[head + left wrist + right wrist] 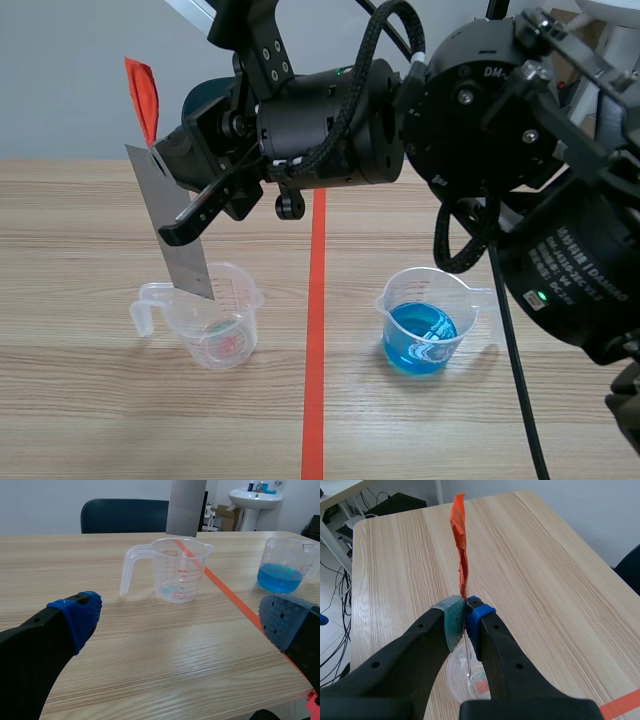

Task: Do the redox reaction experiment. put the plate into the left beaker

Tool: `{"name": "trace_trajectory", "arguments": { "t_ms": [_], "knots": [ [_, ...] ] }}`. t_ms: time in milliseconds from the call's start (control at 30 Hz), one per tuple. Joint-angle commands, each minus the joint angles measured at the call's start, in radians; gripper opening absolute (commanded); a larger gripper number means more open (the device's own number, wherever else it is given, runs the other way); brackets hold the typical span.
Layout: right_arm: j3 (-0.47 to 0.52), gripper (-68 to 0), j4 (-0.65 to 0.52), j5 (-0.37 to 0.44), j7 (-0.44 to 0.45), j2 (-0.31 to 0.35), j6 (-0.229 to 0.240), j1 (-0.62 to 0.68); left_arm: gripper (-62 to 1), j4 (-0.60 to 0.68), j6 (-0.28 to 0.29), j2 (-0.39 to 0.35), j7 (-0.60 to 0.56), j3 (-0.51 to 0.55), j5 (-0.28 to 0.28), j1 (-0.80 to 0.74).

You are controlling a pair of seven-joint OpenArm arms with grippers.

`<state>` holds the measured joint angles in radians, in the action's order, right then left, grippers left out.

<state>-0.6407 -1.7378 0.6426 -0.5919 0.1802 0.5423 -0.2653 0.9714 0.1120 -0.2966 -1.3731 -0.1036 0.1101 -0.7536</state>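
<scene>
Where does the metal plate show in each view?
Scene view: plate tilted over the left beaker.
Left wrist view: plate hanging above that beaker.
Right wrist view: edge-on in the right gripper, red tab ahead.
Shared landmark: the left beaker.

Black round-jointed arm (pixel 500 130) carries braided black cable (pixel 372 50), silver screws (pixel 466 96), white lettering (pixel 560 262); thick fingers (pixel 395 675) end in blue and grey-green dotted pads (pixel 452 622).

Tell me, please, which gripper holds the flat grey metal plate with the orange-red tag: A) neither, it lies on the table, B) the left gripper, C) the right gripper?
C: the right gripper is shut on the flat grey metal plate near its tagged end, while the left gripper stands open and empty.
</scene>
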Motion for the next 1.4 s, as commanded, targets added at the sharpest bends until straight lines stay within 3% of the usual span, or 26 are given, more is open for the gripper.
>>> {"name": "trace_trajectory", "arguments": {
  "t_ms": [0, 367, 733, 1067, 1367],
  "knots": [
    [0.011, -66.9, -0.012, 0.008, 0.012, 0.0, 0.003, -0.011, 1.4, 0.021, 0.002, 0.0, -0.014, 0.005, 0.003, -0.01],
    [0.011, -66.9, -0.012, 0.007, 0.014, 0.0, 0.003, 0.003, 1.4, 0.021, 0.002, 0.0, -0.014, 0.005, 0.003, -0.01],
    [0.011, -66.9, 0.03, -0.093, 0.072, 0.0, 0.003, 0.038, 1.4, 0.021, 0.002, 0.0, -0.015, 0.005, 0.003, -0.008],
    [0.01, -66.9, 0.212, -0.126, 0.227, -0.007, 0.034, 0.038, 1.4, 0.021, 0.002, 0.0, -0.015, 0.005, 0.003, -0.008],
    [-0.055, -66.9, 0.345, -0.261, 0.427, -0.007, 0.034, 0.035, 1.4, 0.021, 0.002, 0.0, -0.014, 0.005, 0.003, -0.008]
  ]
}}
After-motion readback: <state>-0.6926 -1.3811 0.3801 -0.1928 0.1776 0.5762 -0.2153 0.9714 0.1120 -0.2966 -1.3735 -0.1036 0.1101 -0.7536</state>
